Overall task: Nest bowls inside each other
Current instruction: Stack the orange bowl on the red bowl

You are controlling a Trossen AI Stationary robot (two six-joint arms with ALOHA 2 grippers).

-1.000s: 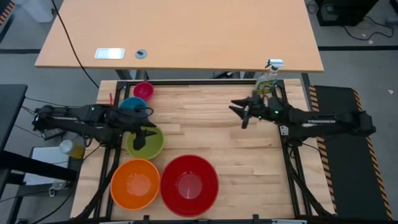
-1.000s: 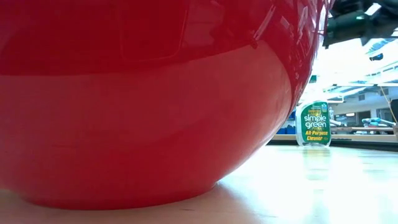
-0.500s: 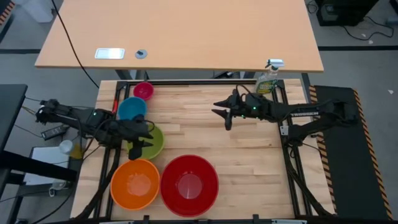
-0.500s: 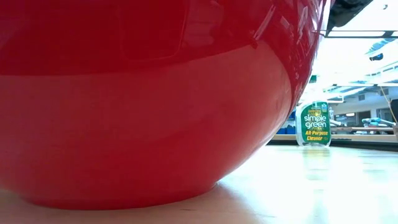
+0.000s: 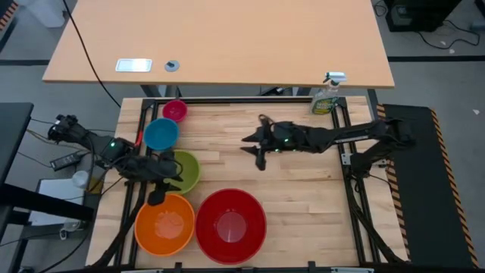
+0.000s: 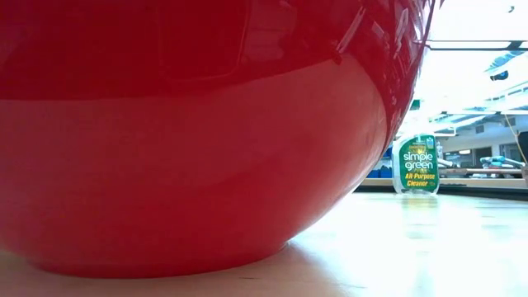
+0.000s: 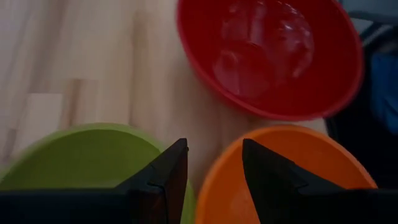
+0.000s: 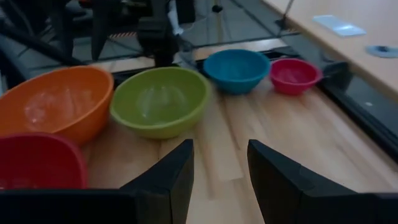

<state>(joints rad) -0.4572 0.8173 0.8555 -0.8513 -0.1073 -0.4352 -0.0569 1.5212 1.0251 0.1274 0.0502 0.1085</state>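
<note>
Still unnested: five bowls, spread over the left half of the table (image 5: 303, 189). Left gripper (image 5: 158, 199) spread and empty, above the gap between green bowl (image 5: 184, 171) and orange bowl (image 5: 164, 223); easily nudged sideways by a careless descent. Right gripper (image 5: 258, 156) spread, empty, mid-table. Red bowl (image 5: 230, 225) beside orange; blue bowl (image 5: 161, 133) and pink bowl (image 5: 174, 111) behind. Spray bottle (image 5: 326, 97) well clear.
</note>
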